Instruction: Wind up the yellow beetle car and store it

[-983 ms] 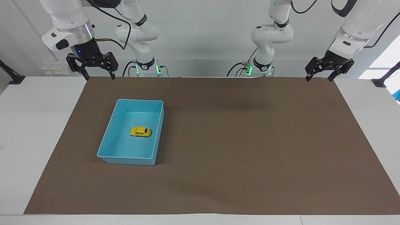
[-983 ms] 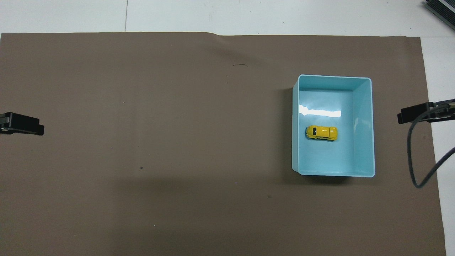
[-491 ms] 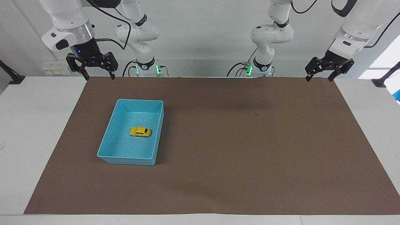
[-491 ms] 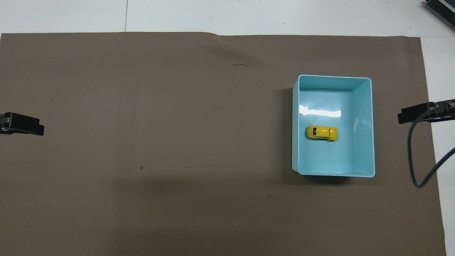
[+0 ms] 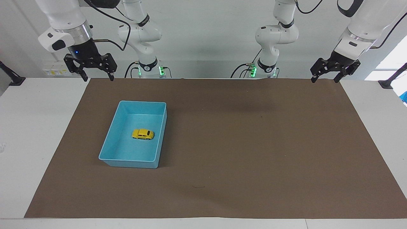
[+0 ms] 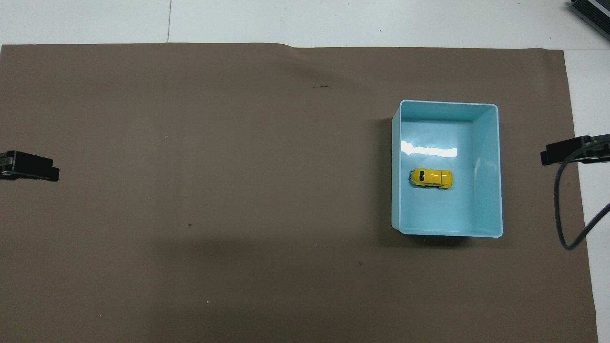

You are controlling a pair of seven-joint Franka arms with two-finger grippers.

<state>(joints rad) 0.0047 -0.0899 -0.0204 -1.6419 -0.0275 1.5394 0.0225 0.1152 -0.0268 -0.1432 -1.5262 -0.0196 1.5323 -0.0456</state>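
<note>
Sitting on its wheels near the middle of the blue tray's floor, the yellow beetle car [image 5: 143, 134] shows a glossy rounded body with dark windows, its length lying across the tray; nothing touches it and no lettering can be read on it. The blue tray [image 5: 109, 140] is a smooth, shiny rectangular plastic bin with upright walls and rounded corners, standing toward the right arm's end of a matte brown mat [image 5: 254, 143] with a slight ripple along its edges. The mat covers most of a white table [image 5: 35, 127]. The right gripper [image 5: 96, 76] hangs raised over the middle of the mat's side edge at the right arm's end, pointing down, fingers spread apart and empty. The left gripper [image 5: 324, 78] waits raised over the middle of the opposite side edge at the left arm's end, pointing straight down, fingers likewise apart and holding nothing.
</note>
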